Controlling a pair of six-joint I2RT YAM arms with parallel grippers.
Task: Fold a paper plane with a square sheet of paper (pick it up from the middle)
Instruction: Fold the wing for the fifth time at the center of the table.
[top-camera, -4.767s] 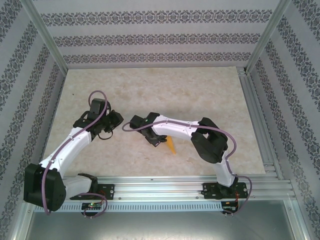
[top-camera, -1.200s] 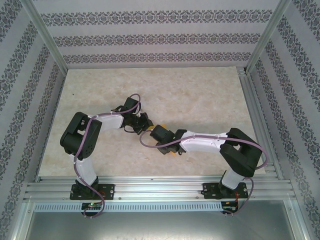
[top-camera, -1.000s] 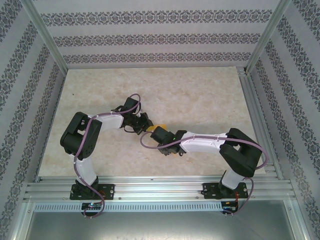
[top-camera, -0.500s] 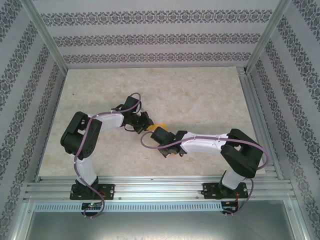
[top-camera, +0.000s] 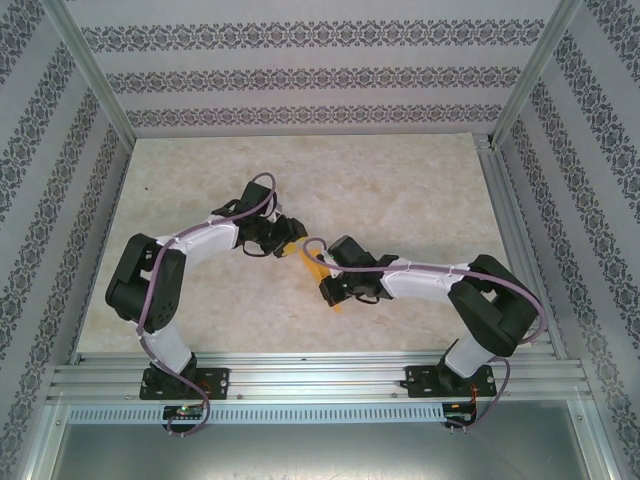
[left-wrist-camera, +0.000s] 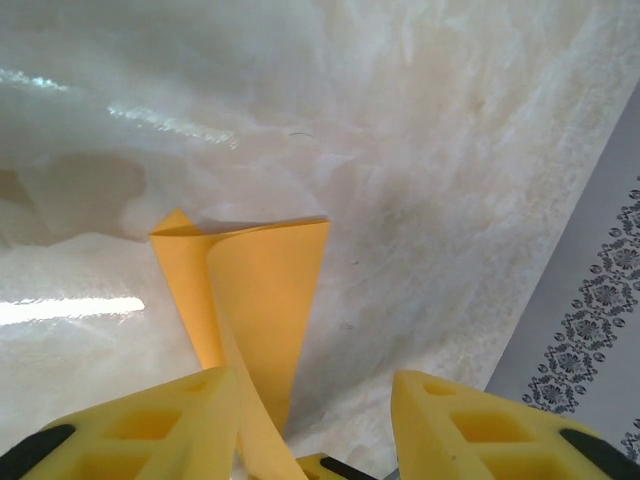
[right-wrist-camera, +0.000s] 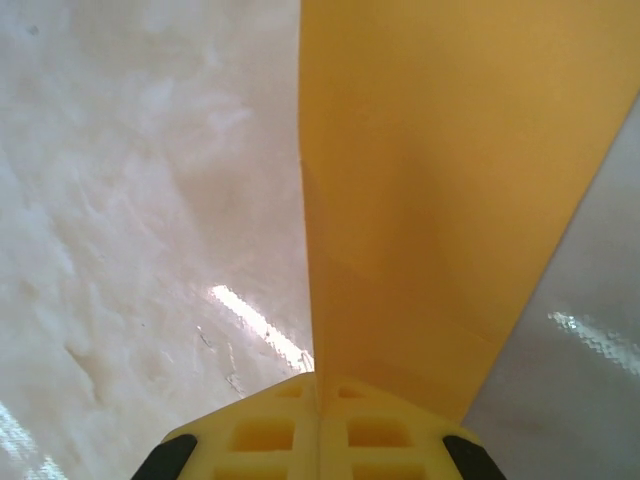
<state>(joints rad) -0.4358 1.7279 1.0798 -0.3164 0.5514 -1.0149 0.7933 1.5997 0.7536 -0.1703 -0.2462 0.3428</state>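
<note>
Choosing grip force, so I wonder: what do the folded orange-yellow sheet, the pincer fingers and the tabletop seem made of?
Folded sheet: thin matte paper, given its crisp creases and curling flap. Left pincer fingers: likely moulded or printed yellow plastic, showing hollow square cells. Tabletop: glossy marble-look slab with glare streaks; stone or laminate, unclear.

Up top, the external camera sits high behind the arm bases (top-camera: 440, 380), tilted down and forward. It takes in the whole marbled table (top-camera: 400, 180) through to the patterned back wall (top-camera: 300, 75), a wide, distant look.

Down to the left wrist camera: it rides just behind the left gripper (left-wrist-camera: 312, 405), aimed along its yellow fingers (left-wrist-camera: 140, 425) at the tabletop, very close, with a strip of patterned wall (left-wrist-camera: 600, 330) at the right edge.

Right wrist camera, closer again, sights past the right gripper (right-wrist-camera: 320, 390) along the folded orange paper (right-wrist-camera: 430, 200).

All three share that paper and the table patch around it, mid-table.
</note>
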